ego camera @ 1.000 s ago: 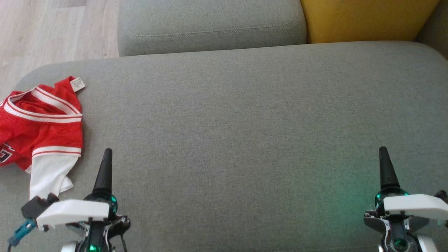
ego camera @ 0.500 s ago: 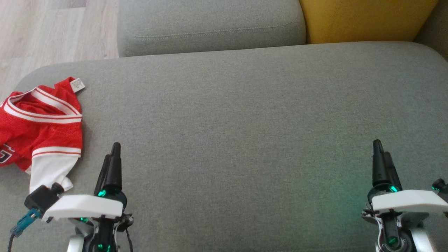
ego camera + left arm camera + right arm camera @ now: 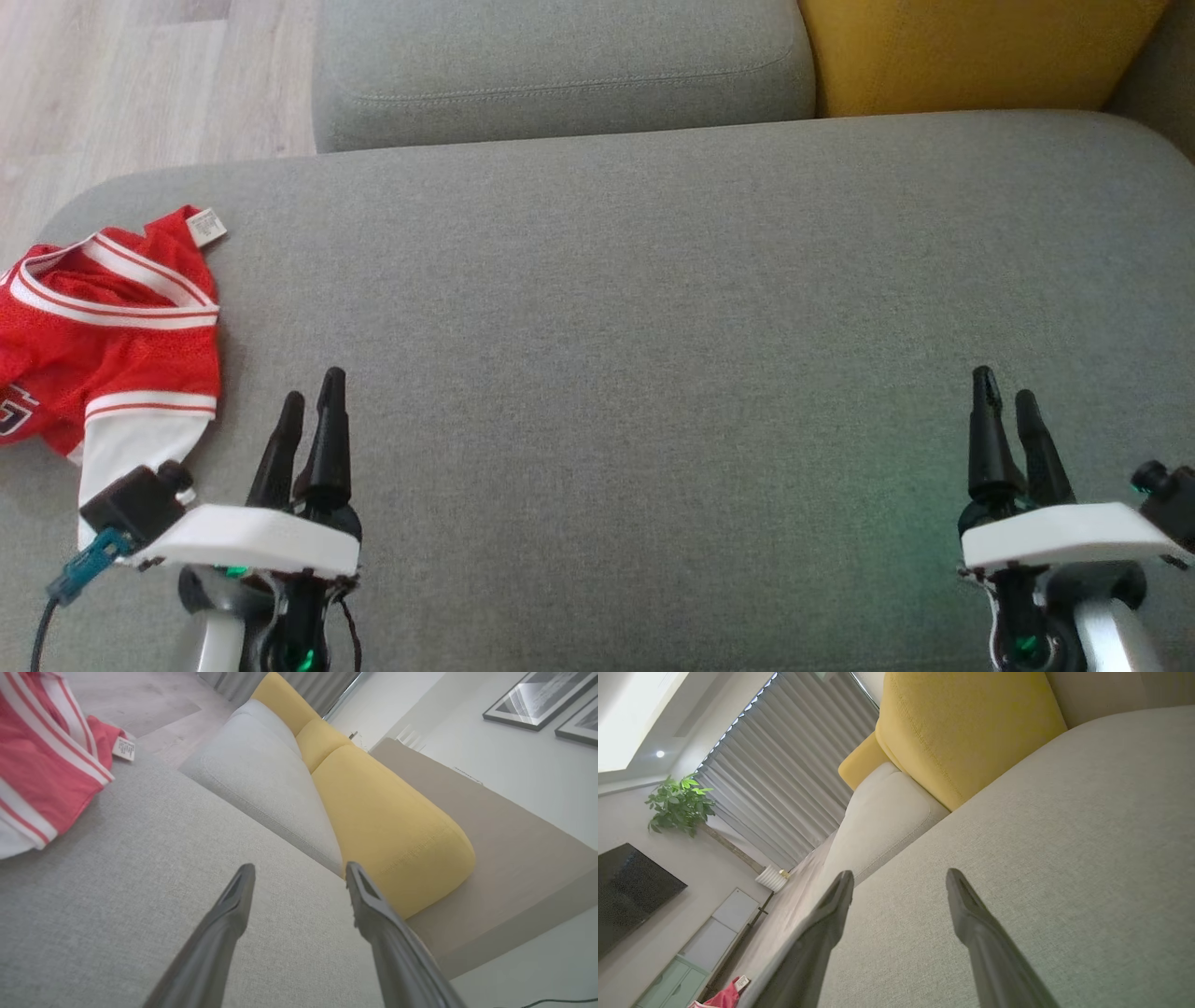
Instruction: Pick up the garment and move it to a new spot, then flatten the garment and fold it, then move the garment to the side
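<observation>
Red garment crumpled at left edge of grey sofa seat. Left gripper, right gripper: jaws released, empty, near side, well apart.

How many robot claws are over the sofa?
2. The left gripper is at the lower left of the head view, near the red garment; the right gripper is at the lower right. None looks hidden.

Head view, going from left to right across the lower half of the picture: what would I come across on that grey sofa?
Red and white garment → left claw → right claw, all over the grey sofa seat.
</observation>
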`<state>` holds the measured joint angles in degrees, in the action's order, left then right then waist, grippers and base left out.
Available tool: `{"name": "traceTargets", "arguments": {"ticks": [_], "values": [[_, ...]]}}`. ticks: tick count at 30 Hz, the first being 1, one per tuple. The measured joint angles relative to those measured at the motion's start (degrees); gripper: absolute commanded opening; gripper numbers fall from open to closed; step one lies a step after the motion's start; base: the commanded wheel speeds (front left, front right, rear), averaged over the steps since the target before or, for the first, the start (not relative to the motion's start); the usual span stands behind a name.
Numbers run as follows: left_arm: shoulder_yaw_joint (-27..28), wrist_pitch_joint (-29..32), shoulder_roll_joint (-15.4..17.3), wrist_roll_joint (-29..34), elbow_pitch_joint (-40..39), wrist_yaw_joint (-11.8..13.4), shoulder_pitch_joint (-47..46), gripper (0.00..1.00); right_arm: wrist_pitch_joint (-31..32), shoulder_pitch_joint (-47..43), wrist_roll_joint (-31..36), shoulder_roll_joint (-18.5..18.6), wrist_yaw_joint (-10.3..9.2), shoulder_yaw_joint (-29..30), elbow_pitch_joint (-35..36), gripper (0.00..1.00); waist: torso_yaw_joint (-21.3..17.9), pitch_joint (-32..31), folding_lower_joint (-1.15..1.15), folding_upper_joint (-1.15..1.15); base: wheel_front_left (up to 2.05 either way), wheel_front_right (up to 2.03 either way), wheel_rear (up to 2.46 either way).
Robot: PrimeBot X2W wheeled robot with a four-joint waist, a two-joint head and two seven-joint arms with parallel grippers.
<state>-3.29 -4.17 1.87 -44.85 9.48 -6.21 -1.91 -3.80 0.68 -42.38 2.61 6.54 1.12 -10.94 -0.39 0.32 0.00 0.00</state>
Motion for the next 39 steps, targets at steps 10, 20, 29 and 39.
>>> {"name": "traceTargets", "arguments": {"ticks": [10,20,29,39], "values": [[-2.7,-1.7,1.8,8.8,-0.9,1.8,-1.1,1.00,-1.3,0.0,8.4,0.0,0.00,-1.0,0.3,1.00,-0.1,0.4,0.00,0.00,0.00,0.00,0.00],[-6.3,-3.3,3.8,16.9,-1.1,4.4,-1.3,1.00,-2.4,0.3,16.8,0.0,0.02,-1.9,0.3,1.00,-0.1,0.4,0.00,0.00,0.00,0.00,0.00],[-9.0,-4.8,5.4,22.7,-0.8,6.4,-1.4,1.00,-3.1,0.3,23.9,0.0,0.09,-2.4,0.3,1.00,-0.1,0.3,0.00,0.00,0.00,0.00,0.00],[-10.8,-6.6,6.4,28.7,-0.2,8.6,-1.4,1.00,-3.8,0.3,32.0,0.0,0.32,-2.4,0.9,1.00,0.0,0.1,0.00,0.00,0.00,0.00,0.00]]}}
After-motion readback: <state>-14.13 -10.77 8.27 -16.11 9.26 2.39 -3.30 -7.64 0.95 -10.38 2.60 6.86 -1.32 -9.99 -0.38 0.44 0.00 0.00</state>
